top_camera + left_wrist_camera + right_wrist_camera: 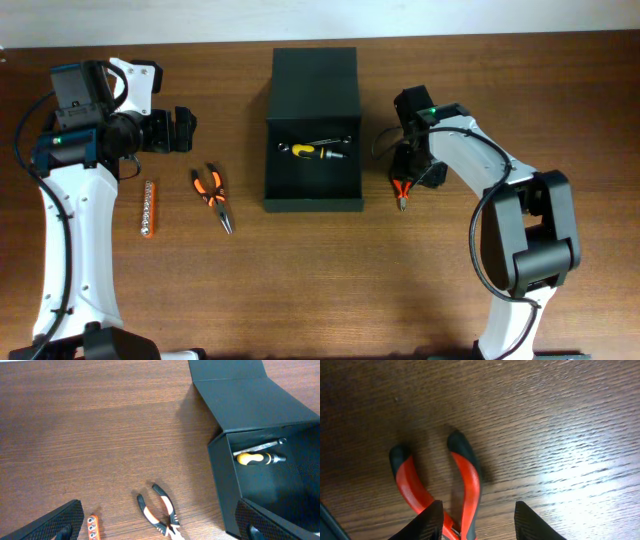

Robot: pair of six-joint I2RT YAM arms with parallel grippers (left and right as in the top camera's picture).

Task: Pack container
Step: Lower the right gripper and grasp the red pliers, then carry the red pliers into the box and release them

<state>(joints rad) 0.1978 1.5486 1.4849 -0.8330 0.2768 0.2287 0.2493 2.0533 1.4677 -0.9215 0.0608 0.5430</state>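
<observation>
On dark wooden table (pixel 300 290), open container (pixel 312 203)

I have the container (pixel 312 203) mid-counter (pixel 300 290), with its lid (pixel 313 70) laid back on the far side. In it a screwdriver (pixel 320 153) lies crosswise, and a wrench (pixel 330 140) sits just beyond it. Left of the container lie the left pliers (pixel 213 196), and further left the bit strip (pixel 149 207). My left tool (pixel 182 130) hangs on the far side of both. Just right of the container lie the right pliers (pixel 402 192), under my right tool (pixel 405 172), one handle between its fingers.
</observation>
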